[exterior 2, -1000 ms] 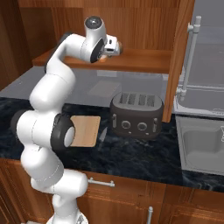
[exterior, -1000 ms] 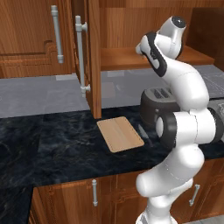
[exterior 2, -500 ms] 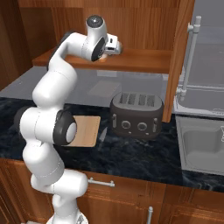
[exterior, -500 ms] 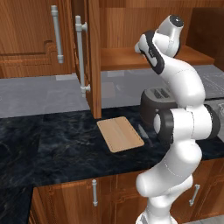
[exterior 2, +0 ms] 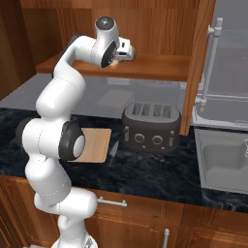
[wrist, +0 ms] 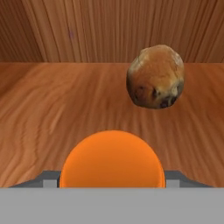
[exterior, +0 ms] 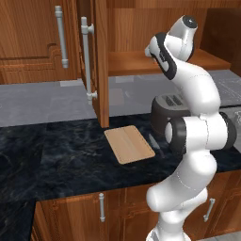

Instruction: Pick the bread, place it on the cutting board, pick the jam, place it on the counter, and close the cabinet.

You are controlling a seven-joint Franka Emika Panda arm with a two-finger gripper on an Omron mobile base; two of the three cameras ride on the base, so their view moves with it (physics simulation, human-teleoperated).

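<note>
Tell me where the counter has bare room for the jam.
Bare counter lies left of the empty cutting board. The toaster takes up the board's other side, with the sink beyond. The jam and bread sit close together on the cabinet shelf.

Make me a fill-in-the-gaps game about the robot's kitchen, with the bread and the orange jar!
1. In the hand view, the bread and the jam sit on a shelf made of ____.
2. The cutting board lies on the dark counter with ____ on top of it.
3. In the right base view, the gripper reaches into the cabinet, whose door is ____.
4. The grey toaster stands on the ____.

Missing words: wood; nothing; open; counter
</note>
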